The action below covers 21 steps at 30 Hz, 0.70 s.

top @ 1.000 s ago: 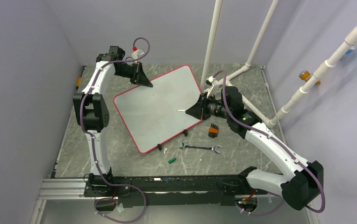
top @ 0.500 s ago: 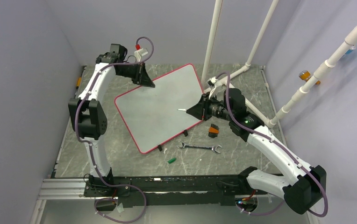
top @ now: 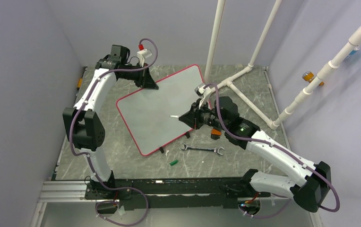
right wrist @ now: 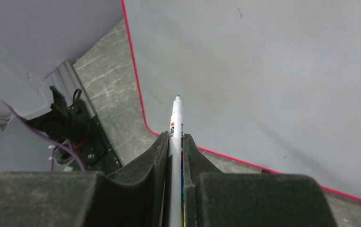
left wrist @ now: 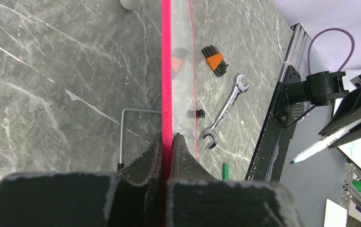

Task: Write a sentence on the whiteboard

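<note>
Jaws of my left gripper (left wrist: 167, 138) are pressed together on the red rim of the whiteboard (top: 155, 109), near the middle of its far edge. The board sits askew on the grey table (top: 126, 156), its clipped edge toward my bases. Over its right part, my right gripper (right wrist: 176, 138) is clamped on a white marker (right wrist: 176, 118), tip pointing across the white surface; whether it touches, I cannot tell. Just off the board's near edge lie a wrench (top: 201, 149) and a small green cap (top: 173, 162).
</note>
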Each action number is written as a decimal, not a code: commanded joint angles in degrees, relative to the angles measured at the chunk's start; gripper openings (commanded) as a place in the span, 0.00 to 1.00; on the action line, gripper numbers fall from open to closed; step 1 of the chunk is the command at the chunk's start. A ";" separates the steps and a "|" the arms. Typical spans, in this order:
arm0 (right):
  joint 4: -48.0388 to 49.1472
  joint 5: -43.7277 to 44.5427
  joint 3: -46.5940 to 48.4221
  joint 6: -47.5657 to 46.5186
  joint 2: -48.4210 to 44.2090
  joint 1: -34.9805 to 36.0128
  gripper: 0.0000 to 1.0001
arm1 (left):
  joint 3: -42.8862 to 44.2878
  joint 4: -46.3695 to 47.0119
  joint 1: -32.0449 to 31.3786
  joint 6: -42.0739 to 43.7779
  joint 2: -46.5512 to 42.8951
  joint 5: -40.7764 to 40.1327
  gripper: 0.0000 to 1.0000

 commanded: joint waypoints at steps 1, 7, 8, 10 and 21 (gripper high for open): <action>4.91 5.84 3.00 -3.13 -0.09 1.41 0.00 | -1.98 3.91 -1.79 6.28 -2.83 -4.48 0.00; 5.78 8.82 3.44 -4.48 0.99 3.74 0.00 | -2.11 3.36 -2.74 8.48 -2.02 -4.64 0.00; 5.80 9.03 3.63 -4.59 1.30 4.08 0.00 | -2.43 3.95 -2.74 8.41 -1.84 -4.21 0.00; 5.78 9.15 4.05 -4.97 1.64 4.76 0.00 | -2.58 4.23 -2.70 8.52 -1.53 -3.63 0.00; 8.78 9.80 5.05 -6.09 4.90 6.38 0.00 | -1.76 3.05 -2.81 9.41 -1.43 -4.29 0.00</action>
